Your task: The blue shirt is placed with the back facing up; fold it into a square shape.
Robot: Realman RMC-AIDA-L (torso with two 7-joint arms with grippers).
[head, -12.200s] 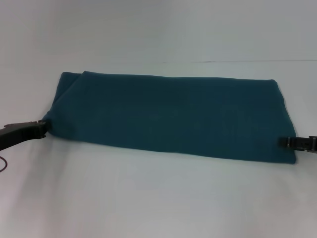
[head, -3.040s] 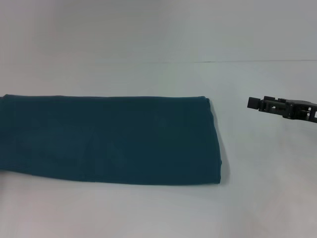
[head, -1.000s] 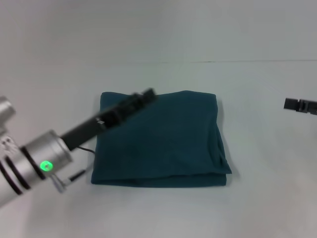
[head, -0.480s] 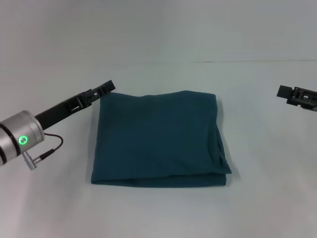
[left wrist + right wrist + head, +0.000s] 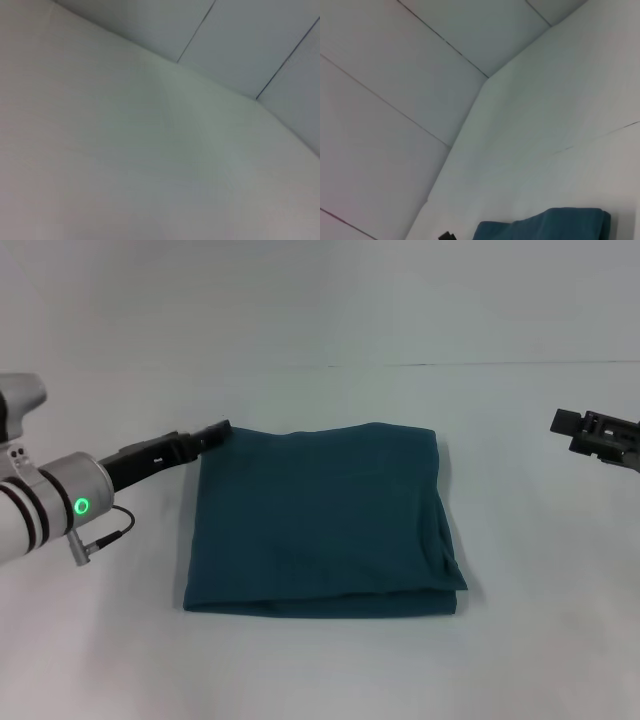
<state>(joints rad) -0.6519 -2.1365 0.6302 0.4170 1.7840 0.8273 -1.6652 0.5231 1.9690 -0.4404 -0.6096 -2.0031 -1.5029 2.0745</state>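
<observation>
Blue shirt (image 5: 320, 520), a large dark teal-blue T-shirt of soft plain fabric, lies folded into a near-square block in the middle of the pale white surface (image 5: 320, 670), roughly midway between its left and right edges. It rests flat in stacked layers; the layered edges show along the side facing the surface's near edge and at the near right corner of the block, where the fabric bulges a little. That shape suggests the fold is essentially made, with perhaps only light tidying left at that corner.

The left arm, grey with a green ring light, reaches in from the left edge. Its slim black left hand (image 5: 212, 432) sits just at the block's far left corner, touching or just beside the cloth. Whether its fingers are spread or pressed together cannot be told. Judging by its place at the corner, it is there either to let go of the layer or to smooth it.

The black right hand (image 5: 560, 422) hangs well apart from the shirt, near the right edge, clear of the work; its finger state cannot be told either.
</observation>
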